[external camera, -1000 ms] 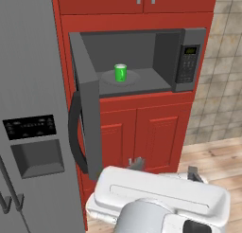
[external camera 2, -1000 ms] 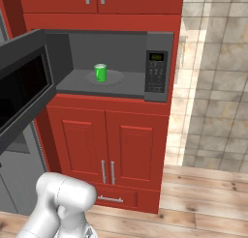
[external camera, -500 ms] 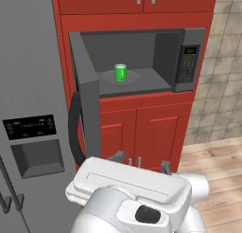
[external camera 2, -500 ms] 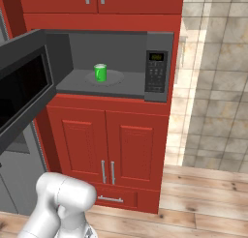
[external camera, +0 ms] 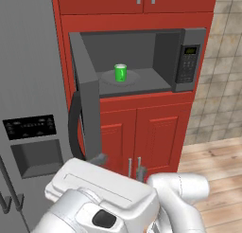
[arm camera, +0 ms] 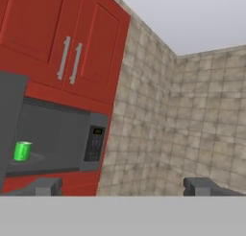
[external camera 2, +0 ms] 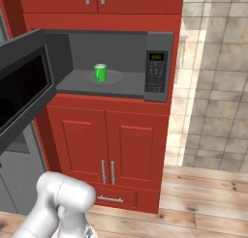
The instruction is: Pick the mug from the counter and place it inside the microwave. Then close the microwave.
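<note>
The green mug stands upright on the round plate inside the microwave, left of the button panel. The microwave door hangs wide open to the left, its black handle facing out. My gripper is open and holds nothing. It sits low in front of the red cabinets, well below and short of the mug. In the hand view the mug and the microwave lie at the lower left. The counter is out of view.
A tall grey fridge stands left of the open door. Red cabinet doors fill the space under the microwave, with more red cabinets above. A tiled wall and wooden floor lie to the right.
In the left base view the hand has swung to the left and turned, and a white arm link now shows at the lower right. Mug and door have not moved.
</note>
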### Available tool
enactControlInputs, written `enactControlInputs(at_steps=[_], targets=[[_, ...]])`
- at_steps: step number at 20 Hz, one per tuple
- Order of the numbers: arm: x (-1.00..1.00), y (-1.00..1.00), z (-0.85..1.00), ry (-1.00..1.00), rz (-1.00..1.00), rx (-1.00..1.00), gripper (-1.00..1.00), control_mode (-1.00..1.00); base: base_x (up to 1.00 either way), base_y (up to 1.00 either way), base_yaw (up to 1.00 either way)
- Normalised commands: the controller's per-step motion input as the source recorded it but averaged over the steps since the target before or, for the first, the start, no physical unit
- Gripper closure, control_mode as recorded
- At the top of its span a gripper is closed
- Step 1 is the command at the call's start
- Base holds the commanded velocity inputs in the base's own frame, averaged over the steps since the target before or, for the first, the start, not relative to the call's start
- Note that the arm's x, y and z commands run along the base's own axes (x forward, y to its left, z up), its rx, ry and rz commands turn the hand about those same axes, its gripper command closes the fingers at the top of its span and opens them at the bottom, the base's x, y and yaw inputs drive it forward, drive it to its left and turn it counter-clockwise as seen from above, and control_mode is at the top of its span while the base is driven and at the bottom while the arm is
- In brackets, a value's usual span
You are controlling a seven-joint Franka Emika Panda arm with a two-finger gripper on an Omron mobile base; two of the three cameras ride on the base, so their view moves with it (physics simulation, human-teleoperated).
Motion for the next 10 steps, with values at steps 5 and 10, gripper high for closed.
enactControlInputs(at_steps=[5, 10], targets=[[0.21, 0.21, -0.17, 0.00, -0.10, -0.01, -1.00, -1.00, 0.00, 0.00, 0.00], [0.29, 0.17, -0.18, 0.00, -0.06, 0.00, -1.00, -1.00, 0.00, 0.00, 0.00]])
